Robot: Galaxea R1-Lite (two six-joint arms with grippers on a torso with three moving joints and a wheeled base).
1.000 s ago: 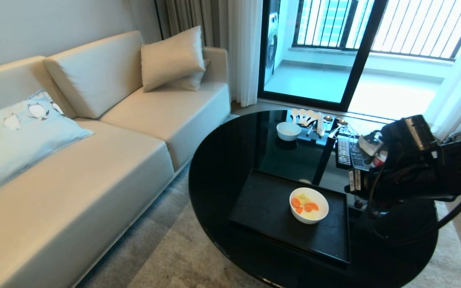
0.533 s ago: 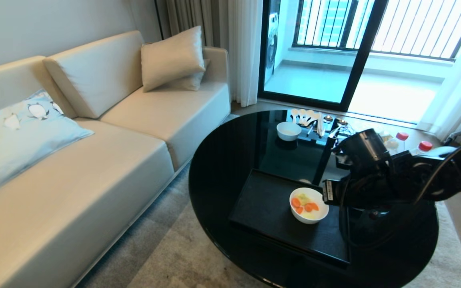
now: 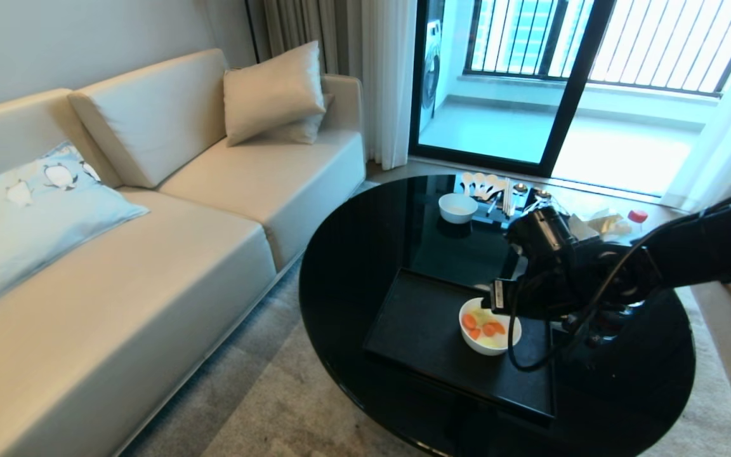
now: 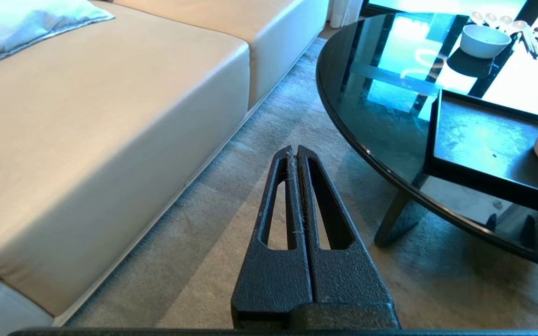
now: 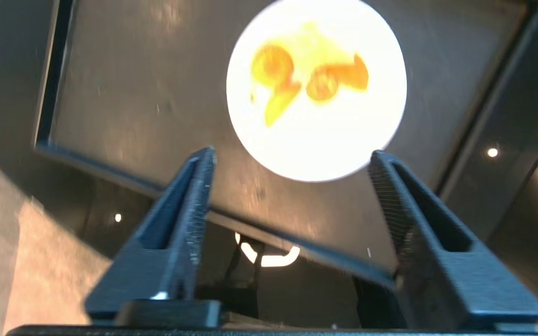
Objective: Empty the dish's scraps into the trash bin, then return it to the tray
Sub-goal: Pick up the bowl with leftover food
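Colour rundown: white glossy dish [image 3: 490,335] with orange and pale yellow-green scraps [image 3: 483,324], sitting on a matte black tray [image 3: 429,330]. Table [image 3: 365,254] is shiny black. Sofa [image 3: 150,254] is cream, one pale blue pillow [image 3: 29,203] has a black-and-white penguin print. Second white bowl [image 3: 457,208] further back. Carpet [image 3: 264,393] is grey-beige.

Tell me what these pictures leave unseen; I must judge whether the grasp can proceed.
- Silver-grey trash bin: appears in no view.
- Small round white bowl: head view, the right gripper, jaws open, and its wrist cover the far rim.
- Orange carrot scraps: right wrist view, blurred; the pieces cannot be counted.
- Matte black rectangular tray: left wrist view, cut off by the frame edge.
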